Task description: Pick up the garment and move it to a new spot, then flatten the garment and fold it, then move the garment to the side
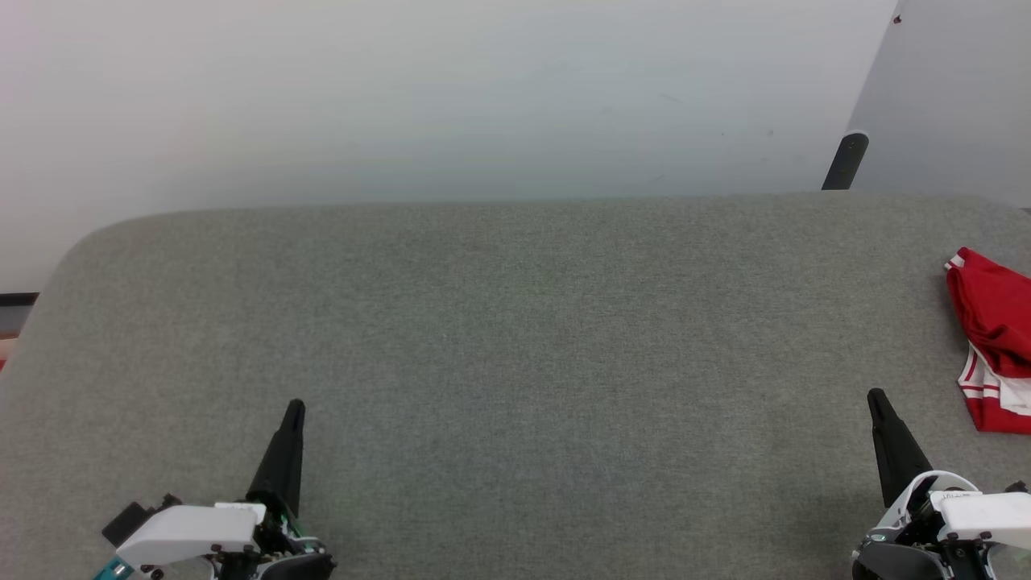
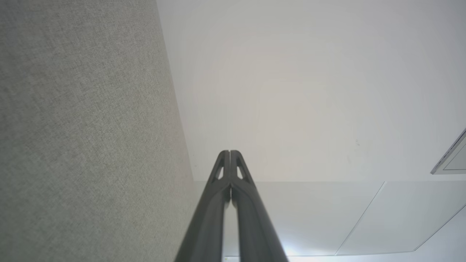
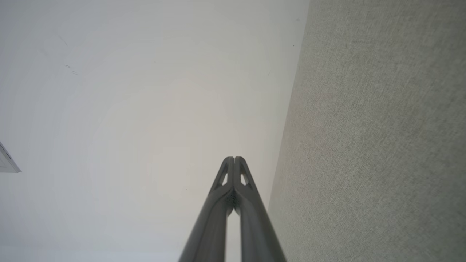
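Observation:
The garment [image 1: 995, 338], red with white-and-red striped trim, lies bunched at the far right edge of the grey fabric surface [image 1: 515, 338], partly cut off by the head view's edge. My right gripper [image 1: 876, 398] stands shut at the lower right, a short way left of and below the garment, holding nothing. At the lower left my left gripper [image 1: 296, 407] is shut and empty, far from the garment. The left wrist view shows the left gripper [image 2: 230, 152] with tips together, and the right wrist view shows the right gripper [image 3: 234, 158] likewise.
A white wall [image 1: 451, 97] rises behind the grey surface. A dark post [image 1: 844, 161] stands at the back right beside a pale panel [image 1: 958, 97]. The surface's rounded back-left corner [image 1: 89, 242] marks its edge.

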{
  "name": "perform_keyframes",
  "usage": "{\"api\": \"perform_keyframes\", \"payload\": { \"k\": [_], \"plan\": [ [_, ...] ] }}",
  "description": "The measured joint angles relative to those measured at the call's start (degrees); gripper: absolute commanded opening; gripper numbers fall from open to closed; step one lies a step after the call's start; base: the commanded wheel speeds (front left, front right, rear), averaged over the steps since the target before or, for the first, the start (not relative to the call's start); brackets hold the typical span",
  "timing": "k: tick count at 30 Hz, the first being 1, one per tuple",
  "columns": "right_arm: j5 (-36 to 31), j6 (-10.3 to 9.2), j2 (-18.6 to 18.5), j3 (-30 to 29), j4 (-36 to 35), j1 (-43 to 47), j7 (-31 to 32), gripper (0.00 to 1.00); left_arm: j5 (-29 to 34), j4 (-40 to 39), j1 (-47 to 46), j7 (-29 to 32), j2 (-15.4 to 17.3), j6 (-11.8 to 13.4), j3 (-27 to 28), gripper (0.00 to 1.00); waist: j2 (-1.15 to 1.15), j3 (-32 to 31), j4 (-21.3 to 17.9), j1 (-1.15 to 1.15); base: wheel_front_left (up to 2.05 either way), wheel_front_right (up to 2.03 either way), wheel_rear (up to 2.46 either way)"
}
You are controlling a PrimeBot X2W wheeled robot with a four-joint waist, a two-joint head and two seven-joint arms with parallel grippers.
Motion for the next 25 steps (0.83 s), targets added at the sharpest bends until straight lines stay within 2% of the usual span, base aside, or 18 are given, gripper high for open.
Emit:
{"api": "perform_keyframes", "payload": {
  "k": [25],
  "plan": [
    [0.00,0.00,0.00,0.00,0.00,0.00,0.00,0.00,0.00,0.01,0.00,0.00,0.00,0.00,0.00,0.00,0.00,0.00,0.00,0.00,0.00,0.00,0.00]
  ]
}}
